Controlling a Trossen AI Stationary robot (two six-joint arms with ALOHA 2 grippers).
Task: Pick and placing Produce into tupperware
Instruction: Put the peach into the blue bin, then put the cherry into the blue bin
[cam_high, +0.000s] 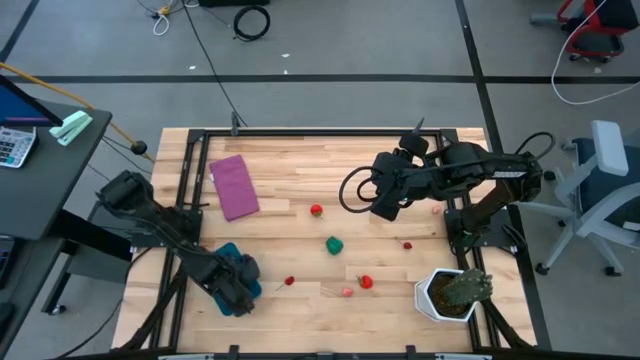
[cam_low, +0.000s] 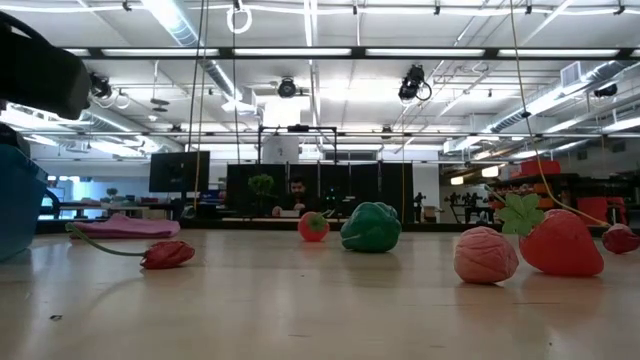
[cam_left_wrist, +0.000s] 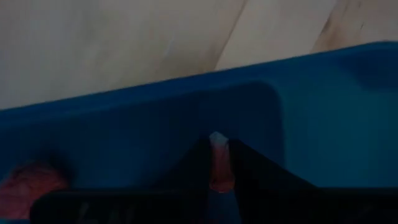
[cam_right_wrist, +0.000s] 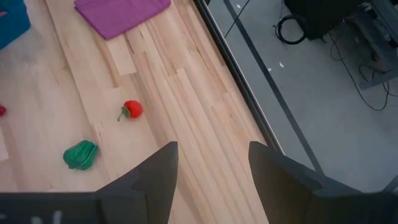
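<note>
A smooth grey floor (cam_high: 330, 40) with dark lines lies around the pale wooden worktop (cam_high: 300, 160). Long white ceiling lights (cam_low: 330, 52) shine. A white office chair (cam_high: 610, 190) stands nearby.

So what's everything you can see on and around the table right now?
Teal-blue plastic container: one, front-left, under the left gripper.
Pinkish toy piece: one, inside the container.
Green toy vegetable: one, mid-table.
Round red toy fruit: one, centre.
Red toy strawberry: one, front.
Pink toy fruit: one, beside the strawberry.
Small red stemmed piece: one, front, right of the container.
Small red piece: one, right of the green vegetable.
Flat purple rectangle: one, back-left.
Spiky green plant in white pot: one, front-right corner.
Left gripper: over the container, shut on a pale pink piece.
Right gripper: open, empty, above the back-right.
</note>
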